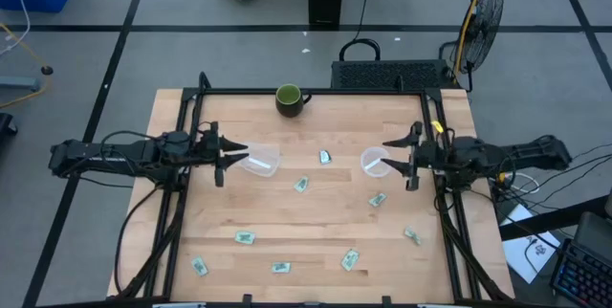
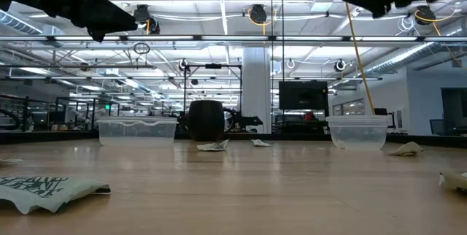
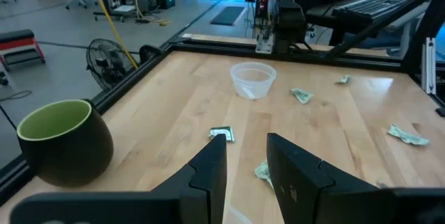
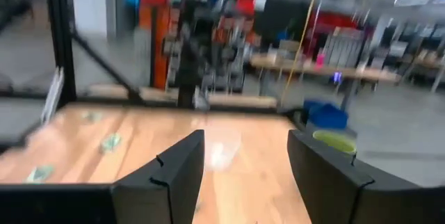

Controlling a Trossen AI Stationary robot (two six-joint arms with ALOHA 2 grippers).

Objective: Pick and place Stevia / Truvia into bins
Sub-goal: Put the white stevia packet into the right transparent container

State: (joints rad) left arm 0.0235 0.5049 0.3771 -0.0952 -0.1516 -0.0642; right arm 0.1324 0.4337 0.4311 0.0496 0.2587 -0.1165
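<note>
Left gripper (image 1: 239, 152) hangs above the table's left side, right at the edge of the square tub (image 1: 262, 162). My left wrist cam shows its fingers (image 3: 208, 175) a narrow gap apart with nothing between them.

Right gripper (image 1: 390, 154) mirrors it on the right side, over the near edge of the round cup (image 1: 374, 162). Its fingers (image 4: 174, 172) stand wide apart, empty.

In the low view both arms sit up high, clear of the table (image 1: 325, 222).

Bins: tub left of centre, cup right of centre, well apart, both upright. I can't tell if anything is inside either one.

Sachets are all loose on the wood. One (image 1: 326, 157) lies between the two bins, one (image 1: 302, 185) just below the tub, one (image 1: 378, 199) below the cup, one (image 1: 412, 236) near the right edge. Four more are strung along the front: (image 1: 246, 238), (image 1: 200, 266), (image 1: 280, 268), (image 1: 350, 259).

Green mug (image 1: 290, 99) stands at the back edge, well apart from the bins.
</note>
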